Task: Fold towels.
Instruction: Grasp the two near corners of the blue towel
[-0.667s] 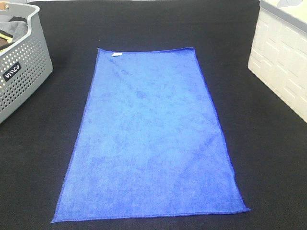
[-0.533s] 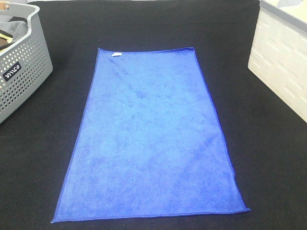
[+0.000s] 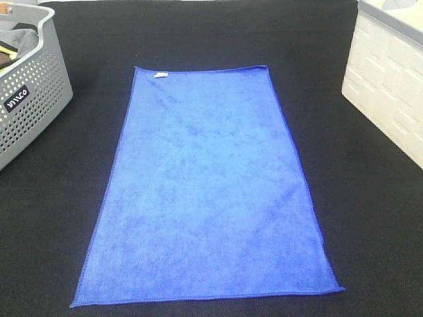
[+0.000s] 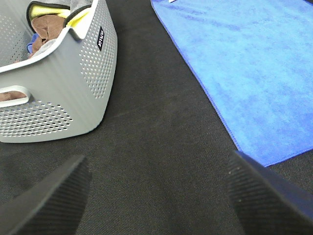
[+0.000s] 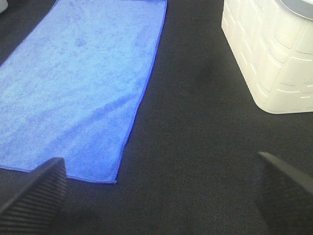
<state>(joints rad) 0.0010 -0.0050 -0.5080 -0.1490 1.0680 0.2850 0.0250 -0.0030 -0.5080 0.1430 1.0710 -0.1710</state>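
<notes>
**One blue towel flat on the counter, both end effectors released**

One towel (image 3: 205, 191) lies spread out flat in the middle of the black counter (image 3: 198, 33), its long sides running away from the high camera. It is bright blue with stitched edges. A small white tag (image 3: 159, 74) sits at its far left corner.

At the far left of the counter stands a grey plastic basket (image 3: 39, 99) with perforated walls, well apart from the towel, with a strip of bare counter between them. The left wrist view shows brown cloth (image 4: 46, 27) and something yellow (image 4: 49, 11) bundled inside it. On the right stands a white moulded bin (image 3: 390, 92) with a panelled wall, also set apart from the towel's right edge by bare counter.

The basket carries a small black label (image 3: 16, 98) with white lettering. The letters are too small and tilted to read with certainty in either view. The tag on the towel shows no readable print.

The left end effector (image 4: 156, 196) is released. Its two dark ribbed fingers (image 4: 54, 196) stand wide apart over bare counter, between the basket and the towel's near left corner, with nothing between them. The right end effector (image 5: 159, 193) is likewise released, its fingers spread wide over the counter between the towel's near right corner and the white bin. Neither touches the towel.
</notes>
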